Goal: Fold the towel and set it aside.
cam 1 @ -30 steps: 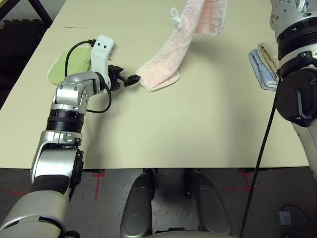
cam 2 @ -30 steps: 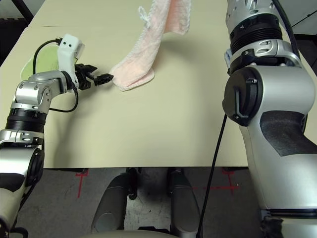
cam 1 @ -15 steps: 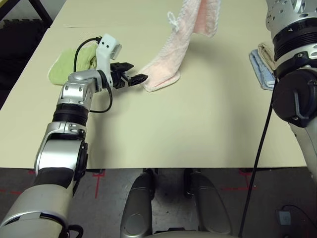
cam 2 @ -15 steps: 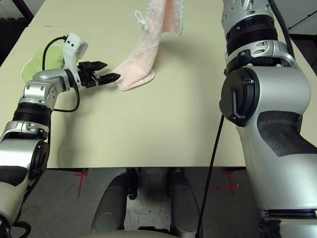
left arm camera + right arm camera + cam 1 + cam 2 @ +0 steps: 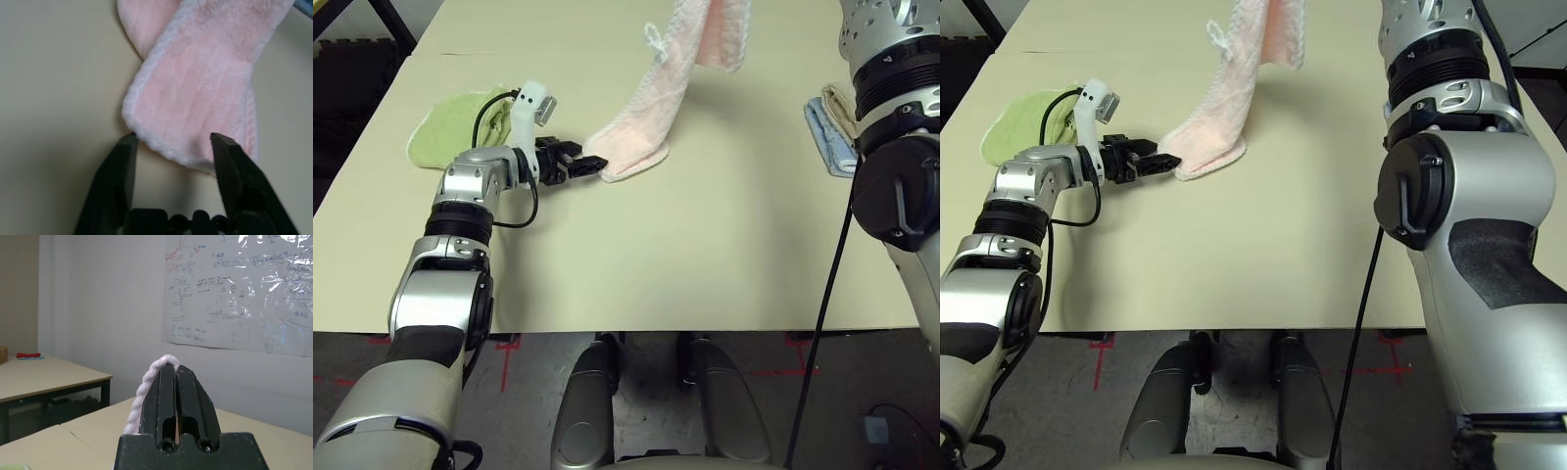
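Observation:
The pale pink towel [image 5: 636,137] hangs down from above the table, and its lower end lies on the tabletop. A small white loop [image 5: 655,32] sticks out of its edge higher up. My right gripper [image 5: 175,369] is raised and shut on the towel's top edge [image 5: 146,377]. My left gripper [image 5: 597,166] lies low on the table at the lower corner. In the left wrist view its fingers [image 5: 122,161] stand apart, open, with the towel's corner [image 5: 195,98] reaching just between the tips.
A light green towel [image 5: 450,122] lies behind my left wrist at the table's left. Folded blue and beige towels [image 5: 832,127] sit at the right edge. The tan table [image 5: 705,245] spreads wide in front of the pink towel.
My left gripper has slid right and dropped to the tabletop, reaching the towel's lower corner, and its fingers have narrowed. The hanging towel and right arm have hardly moved.

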